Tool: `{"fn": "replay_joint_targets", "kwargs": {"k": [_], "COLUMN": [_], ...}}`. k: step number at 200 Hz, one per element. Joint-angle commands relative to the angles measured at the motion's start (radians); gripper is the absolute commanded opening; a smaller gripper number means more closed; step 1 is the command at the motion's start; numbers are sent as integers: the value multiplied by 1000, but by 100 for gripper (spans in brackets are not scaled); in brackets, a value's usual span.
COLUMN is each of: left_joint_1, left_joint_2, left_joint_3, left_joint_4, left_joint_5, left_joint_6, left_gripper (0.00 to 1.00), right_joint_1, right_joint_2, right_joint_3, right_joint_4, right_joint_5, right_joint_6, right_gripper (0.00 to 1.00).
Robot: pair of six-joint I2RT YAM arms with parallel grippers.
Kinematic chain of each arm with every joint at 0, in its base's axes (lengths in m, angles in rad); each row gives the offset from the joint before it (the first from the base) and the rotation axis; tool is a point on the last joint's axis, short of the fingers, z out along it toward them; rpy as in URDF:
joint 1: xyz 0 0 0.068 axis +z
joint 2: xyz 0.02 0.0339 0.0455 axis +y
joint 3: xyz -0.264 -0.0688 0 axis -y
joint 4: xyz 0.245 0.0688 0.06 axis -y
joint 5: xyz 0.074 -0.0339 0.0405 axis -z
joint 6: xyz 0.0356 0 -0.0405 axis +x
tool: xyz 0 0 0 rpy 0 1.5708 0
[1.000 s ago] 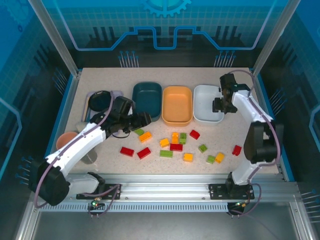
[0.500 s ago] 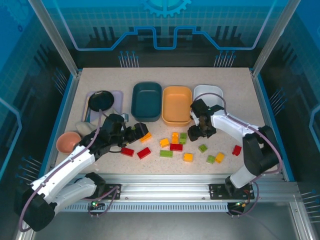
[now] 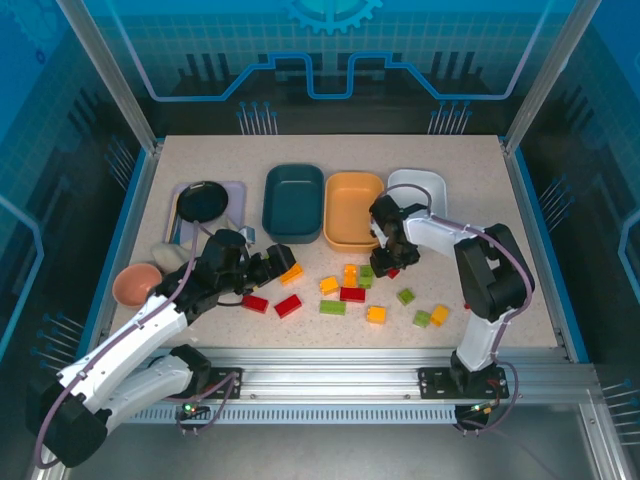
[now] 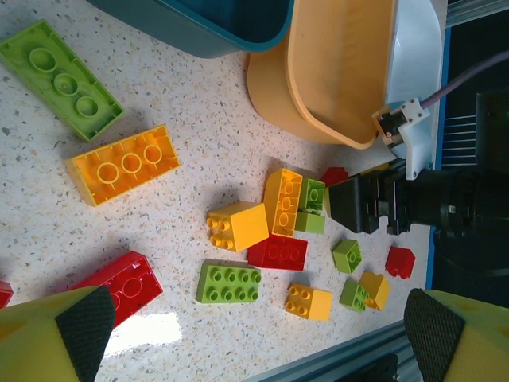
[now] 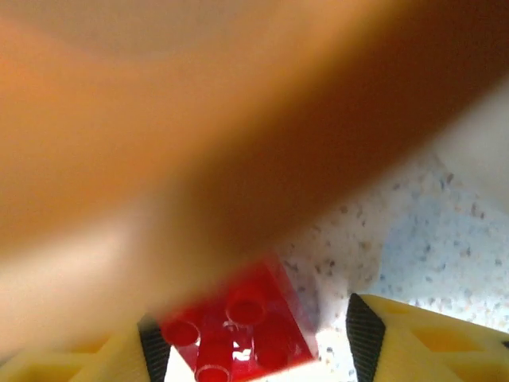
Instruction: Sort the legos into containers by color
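Note:
Red, green and yellow legos lie scattered in the middle of the table, among them a red one (image 3: pixel 352 294) and a green one (image 3: pixel 332 307). Behind them stand the containers: teal (image 3: pixel 293 172), orange (image 3: pixel 353 182) and white (image 3: pixel 420 182). My left gripper (image 3: pixel 277 262) (image 4: pixel 256 325) hangs wide open over the left bricks, a long orange brick (image 4: pixel 123 163) and a long green one (image 4: pixel 60 78) before it. My right gripper (image 3: pixel 388 262) (image 5: pixel 258 342) is down at the orange bin's front corner, open around a small red brick (image 5: pixel 238 326); the right pad (image 5: pixel 362 334) stands apart from it.
A lavender tray with a black dish (image 3: pixel 205 200) sits at the back left, a terracotta bowl (image 3: pixel 135 283) near the left edge. The right arm's forearm (image 3: pixel 480 280) crosses above the right-hand bricks. A metal rail (image 3: pixel 330 375) runs along the front.
The right arm swung from the white bin down to the red brick by the orange bin, its jaws narrowing. The left gripper shifted a little at the same height and opened wider.

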Motion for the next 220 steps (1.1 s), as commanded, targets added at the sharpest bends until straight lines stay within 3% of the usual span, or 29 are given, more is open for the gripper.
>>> {"fn": "replay_joint_targets", "kwargs": {"k": [1,51,88,124,162,191,220], "left_joint_1": [-11,-13,-17,-21,-1,46,108], "left_joint_2": [-20,-31,-17,76,253,344,383], "left_joint_3": [-13,-13,13,136,288,345,348], "left_joint_4": [2,-5,16,-51,-189,-273,-329], "left_joint_5": [-13,-19,-7,-37,-82,-109,-123], "left_joint_6": [-20,-26,-29,-10,7,-32,-96], "left_gripper": [97,97,97,96,96,94,91], "right_joint_1": [11,39,47,-85,-270,-304,-314], "right_joint_2": [40,-3,-192,-317,-71,153,283], "right_joint_3": [22,-19,-58,9,246,444,563], "right_joint_4": [7,15,-45,-94,-87,-133,-187], "right_joint_5": [1,12,61,50,-28,-17,-12], "right_joint_6": [-14,15,97,137,178,197,205], "right_gripper": [53,32,27,25,25,27,40]}}
